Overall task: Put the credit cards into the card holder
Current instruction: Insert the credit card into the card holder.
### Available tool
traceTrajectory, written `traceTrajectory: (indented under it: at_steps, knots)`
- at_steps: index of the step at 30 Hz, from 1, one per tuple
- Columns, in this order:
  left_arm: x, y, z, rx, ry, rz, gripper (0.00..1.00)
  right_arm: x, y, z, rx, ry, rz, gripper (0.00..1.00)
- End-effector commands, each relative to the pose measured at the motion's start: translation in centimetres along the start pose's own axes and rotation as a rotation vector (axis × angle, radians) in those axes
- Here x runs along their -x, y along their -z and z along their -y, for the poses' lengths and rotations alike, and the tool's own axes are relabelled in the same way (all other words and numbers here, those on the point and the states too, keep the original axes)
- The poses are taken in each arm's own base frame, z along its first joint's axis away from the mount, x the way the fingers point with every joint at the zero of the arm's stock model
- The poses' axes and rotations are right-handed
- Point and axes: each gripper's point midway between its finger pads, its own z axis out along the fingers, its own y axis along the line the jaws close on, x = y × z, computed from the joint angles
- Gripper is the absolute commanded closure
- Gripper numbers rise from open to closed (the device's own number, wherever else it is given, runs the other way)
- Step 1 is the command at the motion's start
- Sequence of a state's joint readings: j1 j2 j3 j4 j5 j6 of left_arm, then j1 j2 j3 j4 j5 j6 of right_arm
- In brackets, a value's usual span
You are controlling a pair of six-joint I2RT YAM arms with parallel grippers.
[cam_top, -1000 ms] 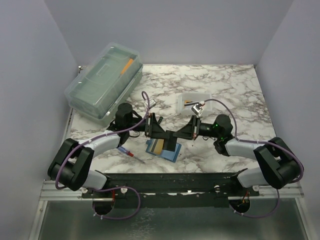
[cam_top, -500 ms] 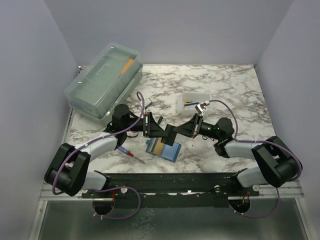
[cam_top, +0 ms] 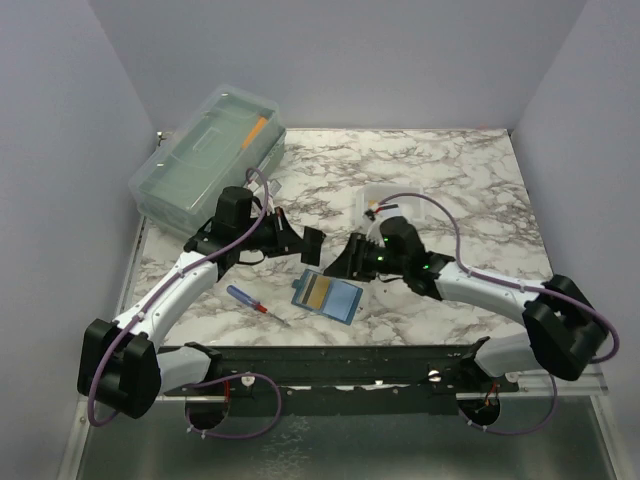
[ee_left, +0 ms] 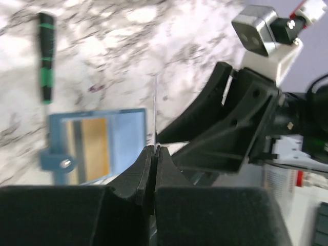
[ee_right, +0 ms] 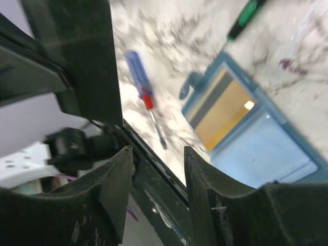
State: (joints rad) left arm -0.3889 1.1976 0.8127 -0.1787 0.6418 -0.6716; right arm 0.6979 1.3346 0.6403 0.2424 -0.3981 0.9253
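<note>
The teal card holder lies open on the marble table with a yellow credit card in its left half. My left gripper hovers up and left of it, shut on a dark credit card. In the left wrist view that card shows edge-on as a thin line rising from the shut left gripper. My right gripper is at the holder's upper right edge, open. The right wrist view shows nothing between the right gripper's fingers; the holder and its yellow card lie beyond.
A blue-and-red screwdriver lies left of the holder, and a green-and-black one lies further out. A big clear lidded box stands at the back left. A small translucent white tray sits behind the right arm.
The right gripper has opened and let go of the dark card. The left gripper has shut on it and drawn it back to the left. The right gripper now points at the holder.
</note>
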Motion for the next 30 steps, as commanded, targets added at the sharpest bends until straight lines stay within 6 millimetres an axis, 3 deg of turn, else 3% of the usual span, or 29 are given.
traceTrajectory:
  at_steps: [1,6,9,15,18,22,25,30]
  knots:
    - [-3.7,0.7,-6.0,0.256,0.017,-0.134,1.00,-6.6,-1.6,4.9,-0.315,0.118,-0.236,0.57]
    - [-5.1,-0.5,-7.7,0.272,0.071,-0.221,1.00,-11.0,-3.5,4.7,-0.315,0.089,-0.348,0.85]
    - [-5.8,-1.0,-8.2,0.270,0.086,-0.259,1.00,-12.1,-3.3,6.0,-0.332,0.049,-0.358,0.92]
    - [-6.7,-2.0,-7.8,0.196,0.122,-0.312,1.00,-11.8,-0.3,10.3,-0.570,0.026,-0.295,0.94]
    - [-7.4,-2.8,-6.8,0.110,0.183,-0.345,1.00,-10.8,1.6,13.0,-0.702,-0.007,-0.228,0.94]
    - [-7.8,-3.6,-7.1,0.113,0.200,-0.348,1.00,-8.8,3.4,15.4,-0.786,-0.044,-0.123,0.94]
    - [-8.0,-4.1,-7.9,0.153,0.234,-0.344,1.00,-7.7,3.6,15.0,-0.764,-0.032,-0.100,0.94]
    - [-8.0,-4.9,-7.7,0.136,0.294,-0.289,1.00,-6.8,2.9,11.5,-0.610,0.017,-0.109,0.92]
